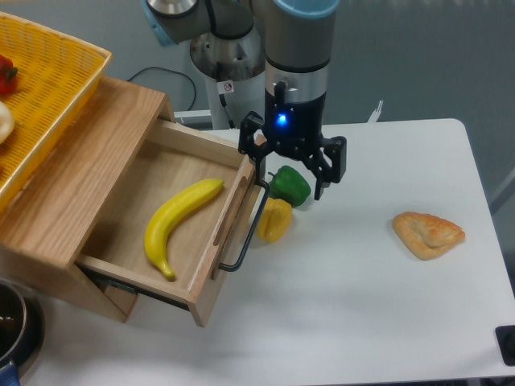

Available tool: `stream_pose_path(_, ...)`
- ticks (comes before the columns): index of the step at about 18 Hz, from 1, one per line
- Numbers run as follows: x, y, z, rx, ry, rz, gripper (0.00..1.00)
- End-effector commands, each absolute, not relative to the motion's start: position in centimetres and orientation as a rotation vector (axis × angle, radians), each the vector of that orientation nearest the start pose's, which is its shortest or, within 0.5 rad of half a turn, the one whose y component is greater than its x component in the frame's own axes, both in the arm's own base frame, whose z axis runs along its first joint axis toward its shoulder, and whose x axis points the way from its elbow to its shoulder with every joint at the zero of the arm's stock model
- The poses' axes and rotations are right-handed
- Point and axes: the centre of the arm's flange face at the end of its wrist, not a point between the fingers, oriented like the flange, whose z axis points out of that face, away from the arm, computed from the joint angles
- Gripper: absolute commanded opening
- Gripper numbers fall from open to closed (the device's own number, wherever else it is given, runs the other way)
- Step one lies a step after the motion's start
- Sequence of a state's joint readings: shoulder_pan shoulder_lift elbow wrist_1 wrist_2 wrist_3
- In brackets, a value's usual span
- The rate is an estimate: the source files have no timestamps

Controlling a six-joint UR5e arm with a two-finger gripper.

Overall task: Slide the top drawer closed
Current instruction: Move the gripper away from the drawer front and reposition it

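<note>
One banana (179,221) lies in the top drawer (161,217), which stands pulled out over the surface (362,305). My hand (291,173) hangs spread and empty beside its black handle (245,233), above green (290,185) and yellow (275,219) peppers.

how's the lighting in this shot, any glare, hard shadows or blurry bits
In the camera view: light is even and soft; the white table shows no glare; faint shadows sit under the open light oak wooden drawer and beside the tan pastry. The black two-finger end effector is sharp, its blue indicator light glowing. The yellow woven basket is cropped at the edge.
</note>
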State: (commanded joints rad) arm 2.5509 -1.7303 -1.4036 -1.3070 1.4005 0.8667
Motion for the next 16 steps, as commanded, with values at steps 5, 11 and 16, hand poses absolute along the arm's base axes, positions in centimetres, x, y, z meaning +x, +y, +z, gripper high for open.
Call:
stream_pose_path(5,-42.5,44.5,48.9,-2.878,-0.176,0.133,1.0)
stream_pose_path(11,-47.1,43.1,45.2,-2.912,-0.273,0.086,1.0)
stream_pose_path(16,-48.6,43.0,44.3,-2.91,-0.305,0.083,1.0)
